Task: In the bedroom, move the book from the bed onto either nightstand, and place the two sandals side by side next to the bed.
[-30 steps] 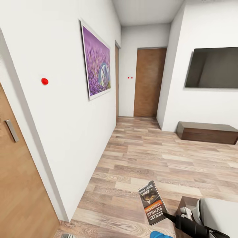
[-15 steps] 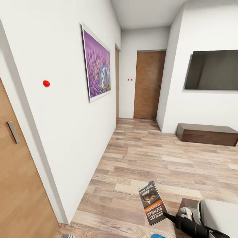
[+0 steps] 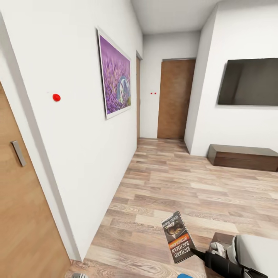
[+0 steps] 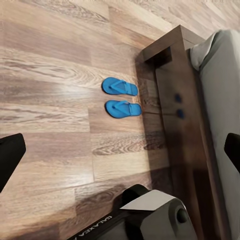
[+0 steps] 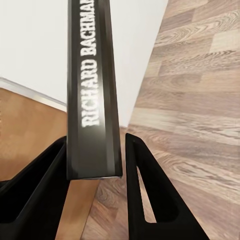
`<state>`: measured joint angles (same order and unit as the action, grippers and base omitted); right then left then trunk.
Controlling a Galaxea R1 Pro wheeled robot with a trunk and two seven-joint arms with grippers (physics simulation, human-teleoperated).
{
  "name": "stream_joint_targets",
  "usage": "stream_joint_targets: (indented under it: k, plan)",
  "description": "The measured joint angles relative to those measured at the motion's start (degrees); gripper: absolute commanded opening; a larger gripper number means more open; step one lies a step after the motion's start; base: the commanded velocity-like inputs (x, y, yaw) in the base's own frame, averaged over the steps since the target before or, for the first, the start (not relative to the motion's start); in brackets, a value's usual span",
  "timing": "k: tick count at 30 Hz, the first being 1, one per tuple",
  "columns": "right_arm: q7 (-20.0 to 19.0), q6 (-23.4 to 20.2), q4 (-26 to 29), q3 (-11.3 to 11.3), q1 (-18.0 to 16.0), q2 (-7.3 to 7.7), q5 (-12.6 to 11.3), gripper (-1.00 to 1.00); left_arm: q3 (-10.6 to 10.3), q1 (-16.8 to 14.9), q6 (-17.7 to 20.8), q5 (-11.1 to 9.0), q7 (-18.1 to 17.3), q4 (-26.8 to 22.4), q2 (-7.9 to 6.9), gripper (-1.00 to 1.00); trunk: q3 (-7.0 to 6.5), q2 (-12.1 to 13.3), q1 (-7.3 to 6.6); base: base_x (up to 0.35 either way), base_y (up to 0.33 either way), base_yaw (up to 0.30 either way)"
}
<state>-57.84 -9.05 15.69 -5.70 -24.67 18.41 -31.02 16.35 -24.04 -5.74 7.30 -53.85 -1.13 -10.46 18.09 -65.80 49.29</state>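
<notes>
— Where is the book?
— The right gripper clamps the book by its lower end, upright above the wood floor.

— And the rest?
— The left gripper's fingers stand wide apart over two sandals, side by side beside the bed. Farther off: bench, television.
</notes>
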Motion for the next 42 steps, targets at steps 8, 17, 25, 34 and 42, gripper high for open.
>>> stream_joint_targets:
  k: [8, 17, 25, 34, 42]
  plan:
    - [0.18, 0.04, -0.02, -0.01, 0.01, 0.0, 0.01, -1.0, 0.0, -0.01, 0.0, -0.04, 0.05, -0.02, 0.01, 1.0, 0.0, 0.0, 0.0, 0.015, 0.0, 0.178]
    - [0.44, 0.03, -3.88, 0.0, 0.02, 0.06, 0.05, -1.0, 0.0, 0.0, 0.0, -0.16, 0.1, 0.03, -0.08, 1.0, 0.0, -0.01, -0.03, 0.261, 0.0, 0.012]
    - [0.31, 0.02, -4.21, 0.12, 0.01, 0.08, 0.0, -1.0, 0.0, 0.0, 0.0, -0.18, 0.1, 0.02, -0.08, 1.0, 0.0, 0.0, 0.0, 0.056, 0.0, 0.038]
    - [0.13, 0.02, -4.3, 0.09, 0.0, 0.08, 0.02, -1.0, 0.0, -0.01, 0.0, -0.18, 0.09, 0.02, -0.09, 1.0, 0.0, 0.0, 0.0, 0.002, 0.0, 0.224]
    - [0.19, 0.02, -4.29, 0.13, 0.01, 0.09, -0.05, -1.0, -0.31, 0.0, -0.18, 0.11, 13.33, 0.01, 1.68, 1.0, 0.0, 0.0, 0.0, 0.0, 0.0, 0.03]
